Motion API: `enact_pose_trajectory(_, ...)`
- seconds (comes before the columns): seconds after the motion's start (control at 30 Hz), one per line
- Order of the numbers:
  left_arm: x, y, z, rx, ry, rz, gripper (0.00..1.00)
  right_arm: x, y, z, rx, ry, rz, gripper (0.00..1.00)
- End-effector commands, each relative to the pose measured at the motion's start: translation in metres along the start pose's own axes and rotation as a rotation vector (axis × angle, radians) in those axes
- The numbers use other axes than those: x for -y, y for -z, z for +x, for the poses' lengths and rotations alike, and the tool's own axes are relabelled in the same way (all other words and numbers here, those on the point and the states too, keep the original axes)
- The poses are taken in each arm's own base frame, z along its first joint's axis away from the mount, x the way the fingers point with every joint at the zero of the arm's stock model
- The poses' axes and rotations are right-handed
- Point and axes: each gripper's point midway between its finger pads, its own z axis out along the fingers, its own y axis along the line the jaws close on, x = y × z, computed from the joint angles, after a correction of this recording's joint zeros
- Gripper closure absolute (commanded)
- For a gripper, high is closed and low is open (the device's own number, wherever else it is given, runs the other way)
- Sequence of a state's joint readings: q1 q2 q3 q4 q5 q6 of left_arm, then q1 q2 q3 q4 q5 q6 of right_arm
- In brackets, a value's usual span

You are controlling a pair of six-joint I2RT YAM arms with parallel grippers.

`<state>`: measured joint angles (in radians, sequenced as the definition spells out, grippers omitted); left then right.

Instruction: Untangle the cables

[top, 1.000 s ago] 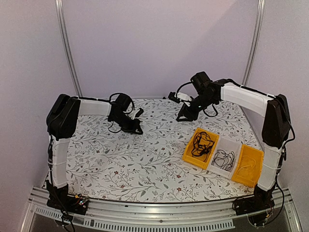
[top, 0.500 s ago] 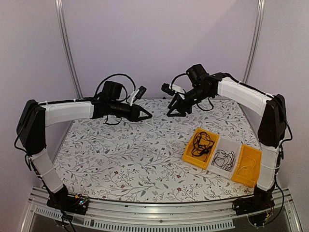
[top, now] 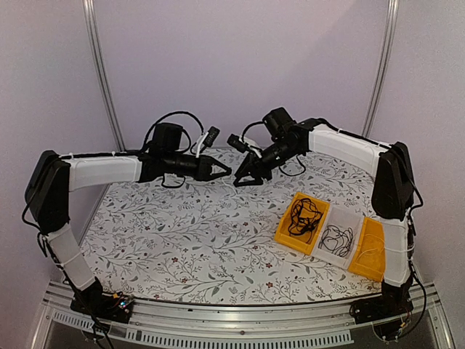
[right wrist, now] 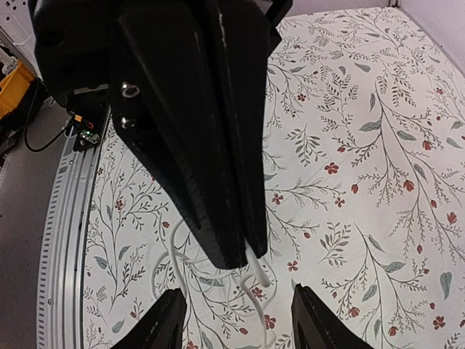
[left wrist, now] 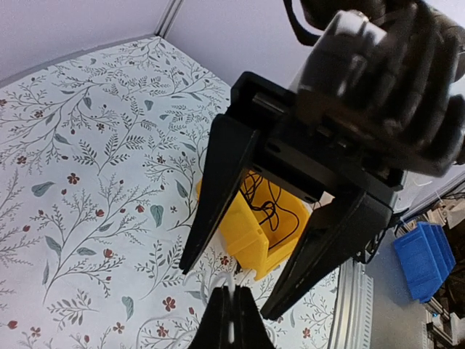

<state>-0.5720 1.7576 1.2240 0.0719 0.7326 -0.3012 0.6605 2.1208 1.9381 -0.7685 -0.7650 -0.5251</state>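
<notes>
From where I stood, the two arms met in the air over the far middle of the flower-patterned bench (top: 182, 233). The left hand (top: 224, 173) was pinched tight on a thin white cable (right wrist: 256, 275). Its black fingers were pressed together, with a short white length showing between the tips. Below that grip the white cable hung down in loose loops above the bench.

The right hand (top: 243, 177) faced the left hand tip to tip, just beside it. Its jaws were spread wide and held nothing. In the left wrist view its two dark fingers stood apart on either side of the left hand's tip. I could not tell whether they touched the cable.

Well apart from the hands, on the right side of the bench, three small plastic bins sat in a slanted row, touching one another. The nearest yellow bin (top: 283, 231) held a bundle of black cables (top: 301, 216). The clear middle bin (top: 347, 218) held a looser black coil (top: 336, 237). The outer yellow bin (top: 383, 234) held a pale thin cord, too faint to make out well.
</notes>
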Motion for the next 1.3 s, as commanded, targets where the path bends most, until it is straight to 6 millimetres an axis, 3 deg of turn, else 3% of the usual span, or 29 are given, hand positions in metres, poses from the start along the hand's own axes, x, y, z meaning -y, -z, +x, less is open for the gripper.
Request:
enact_pose_trajectory(0.0,0.022,0.007,-0.009,0.035,-0.035,0.047,1.00,0.005,-0.002,-0.021,0.076,-0.050,-0.025,0.47)
enact_pose_trajectory(0.23,0.023,0.005,-0.008,0.030,-0.027,0.069,1.00,0.016,-0.008,-0.027,0.095,-0.074,-0.009,0.53)
enact_pose_trajectory(0.37,0.021,0.004,-0.005,0.025,-0.020,0.064,0.98,0.017,-0.013,-0.024,0.093,-0.079,-0.026,0.82)
enact_pose_trajectory(0.43,0.014,0.002,0.000,0.016,-0.009,0.036,0.86,0.019,-0.013,-0.020,0.080,-0.079,-0.009,0.98)
enact_pose_trajectory(0.47,0.010,0.001,0.003,0.015,-0.006,0.021,0.77,0.020,-0.013,-0.018,0.073,-0.077,-0.004,1.00)
enact_pose_trajectory(0.57,-0.001,-0.003,0.016,0.027,-0.003,-0.015,0.59,0.017,-0.005,-0.021,0.079,-0.061,0.005,1.00)
enact_pose_trajectory(0.63,-0.003,-0.006,0.023,0.046,-0.024,-0.035,0.34,0.015,-0.001,-0.023,0.080,-0.054,0.010,1.00)
enact_pose_trajectory(0.67,-0.001,-0.007,0.025,0.060,-0.043,-0.040,0.26,0.014,0.000,-0.023,0.080,-0.053,0.011,1.00)
enact_pose_trajectory(0.77,0.002,-0.014,0.034,0.083,-0.087,-0.057,0.23,0.015,0.000,-0.021,0.071,-0.057,0.018,1.00)
enact_pose_trajectory(0.87,-0.007,-0.028,0.046,0.071,-0.097,-0.086,0.29,0.016,-0.001,-0.016,0.057,-0.064,0.027,1.00)
enact_pose_trajectory(0.97,-0.023,-0.040,0.058,0.067,-0.068,-0.101,0.51,0.015,0.001,-0.014,0.046,-0.064,0.040,1.00)
enact_pose_trajectory(1.03,-0.034,-0.047,0.069,0.061,-0.049,-0.109,0.60,0.014,0.006,-0.014,0.042,-0.059,0.051,1.00)
enact_pose_trajectory(1.27,-0.056,-0.060,0.118,-0.020,0.012,-0.093,0.83,0.005,0.047,-0.040,0.107,-0.027,0.083,1.00)
